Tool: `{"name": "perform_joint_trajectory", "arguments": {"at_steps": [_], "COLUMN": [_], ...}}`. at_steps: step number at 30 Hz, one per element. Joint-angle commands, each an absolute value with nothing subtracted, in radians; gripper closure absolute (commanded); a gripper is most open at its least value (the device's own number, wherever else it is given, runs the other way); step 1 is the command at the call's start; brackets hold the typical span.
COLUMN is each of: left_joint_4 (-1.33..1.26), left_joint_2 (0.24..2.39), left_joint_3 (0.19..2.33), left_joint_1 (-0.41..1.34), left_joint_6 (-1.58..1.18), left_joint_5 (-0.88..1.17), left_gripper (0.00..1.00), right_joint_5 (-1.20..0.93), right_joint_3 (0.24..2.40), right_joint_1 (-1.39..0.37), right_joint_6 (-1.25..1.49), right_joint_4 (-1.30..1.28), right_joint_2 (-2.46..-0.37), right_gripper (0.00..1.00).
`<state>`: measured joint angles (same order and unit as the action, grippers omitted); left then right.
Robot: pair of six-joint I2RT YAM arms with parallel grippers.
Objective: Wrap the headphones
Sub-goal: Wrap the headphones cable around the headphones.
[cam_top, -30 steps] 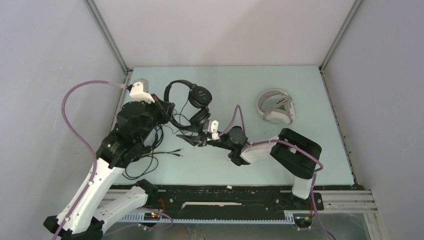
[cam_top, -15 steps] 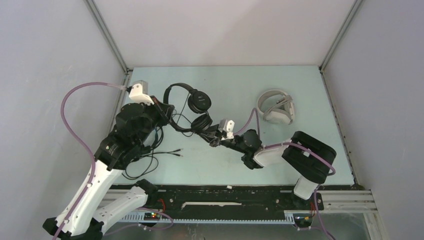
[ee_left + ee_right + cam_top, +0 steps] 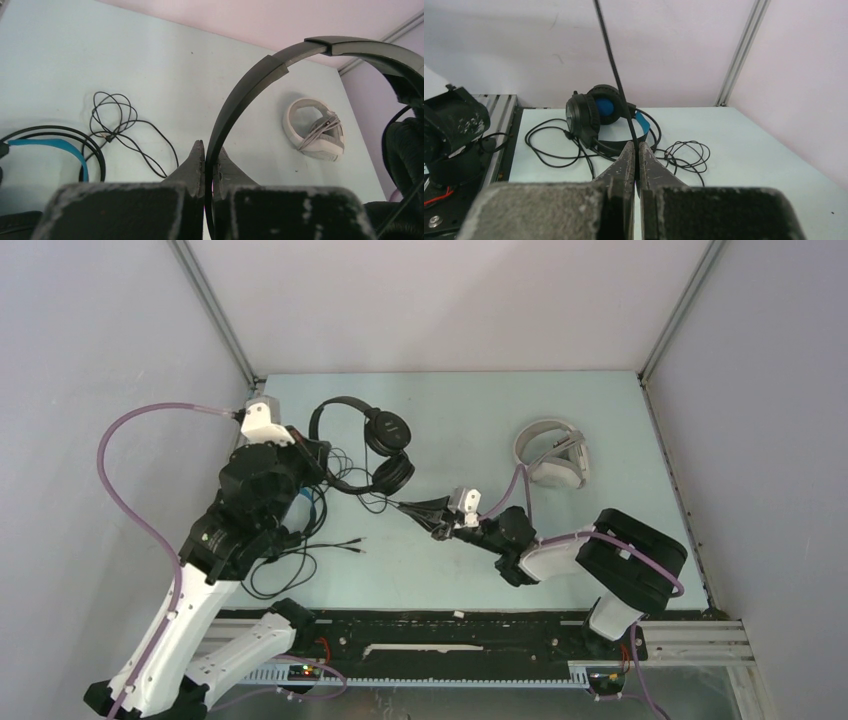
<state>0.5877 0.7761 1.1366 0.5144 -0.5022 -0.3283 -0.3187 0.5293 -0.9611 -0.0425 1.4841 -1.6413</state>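
Overhead legend: the slim headset [image 3: 388, 430] serves as my reference mark on the worktop [image 3: 600, 410]. The left tool [image 3: 318, 452], immediately left of the slim headset, is clenched on its headband. My left wrist view shows both fingers of the left tool [image 3: 206, 150] pressed flat against the band of the slim headset [image 3: 260, 75], which arches up and rightward from the tips. The right tool [image 3: 402, 505], just below and right of the slim headset's nearer cup, is clamped on a thin black cable [image 3: 385, 495] leading toward that cup. In my right wrist view the right tool [image 3: 637, 150] pinches the cable [image 3: 611, 50], which rises straight out of frame. I cannot tell whether the slim headset's cups touch the worktop. The white headset [image 3: 552, 453] lies well apart to the right of the slim headset, and my left wrist view shows the white headset [image 3: 315, 127] with pale cable bundled across it. The blue headset [image 3: 591, 112] lies below and left of the slim headset, largely hidden under the left arm [image 3: 250, 500] from overhead, with loose wire loops [image 3: 684, 152] beside it.
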Motion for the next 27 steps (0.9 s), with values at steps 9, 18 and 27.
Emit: {"name": "perform_joint_trajectory", "arguments": {"at_steps": [9,18,27], "left_joint_4": [0.621,0.853,0.858], "left_joint_2": [0.791,0.851,0.885], "left_joint_3": [1.291,1.409,1.401], "left_joint_1": [0.495,0.495,0.495], "left_joint_6": [-0.406,-0.319,-0.335], "left_joint_5": [-0.301,-0.276,-0.293], "left_gripper": [1.00,1.00,1.00], "right_joint_5": [-0.176,-0.125,-0.104], "right_joint_3": [0.486,0.496,0.509], "right_joint_1": [-0.929,-0.894,-0.877], "right_joint_6": [-0.088,-0.225,-0.205], "right_joint_4": [1.514,1.515,1.516], "right_joint_2": [-1.597,-1.584,-1.592], "right_gripper": [1.00,1.00,1.00]}}
